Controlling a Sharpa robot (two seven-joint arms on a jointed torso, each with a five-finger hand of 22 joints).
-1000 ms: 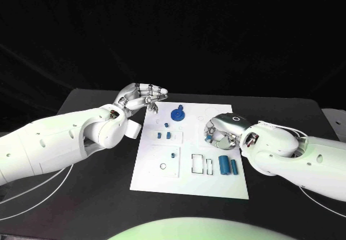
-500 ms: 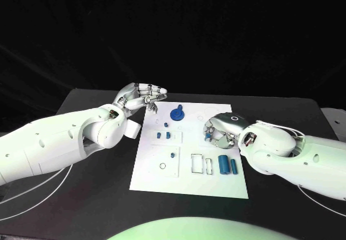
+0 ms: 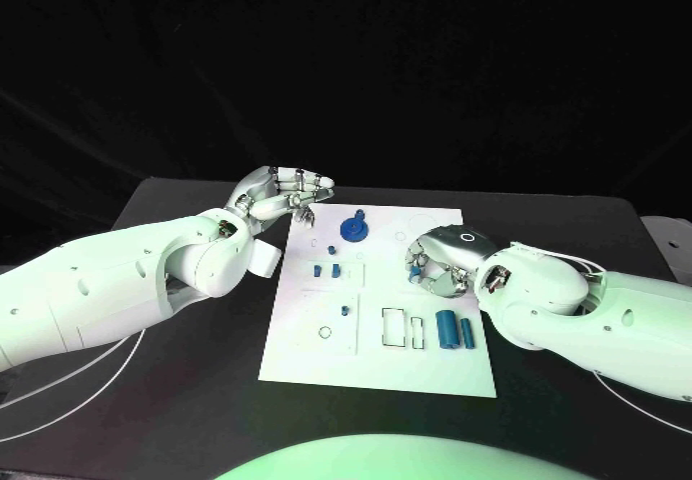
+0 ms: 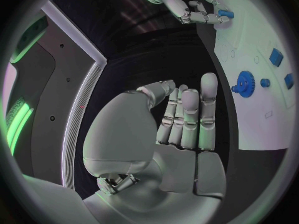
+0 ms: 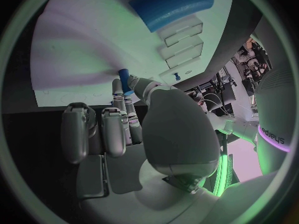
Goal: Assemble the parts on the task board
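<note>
Black desk [image 3: 173, 210] carried the white board [image 3: 378, 350] at centre. We saw the right robot hand [image 3: 437, 262] at 3 o'clock pinching a small blue part [image 5: 124, 78] over it. The left robot hand [image 3: 283, 190], at 11 o'clock off the board, held nothing, fingers loosely apart.

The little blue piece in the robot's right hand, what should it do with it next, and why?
Probably lower it a bit toward the task board. The right hand pinches a small blue piece at its fingertips, just over the white board, so easing it down looks like the next step. Which slot it belongs in I cannot tell.
</note>
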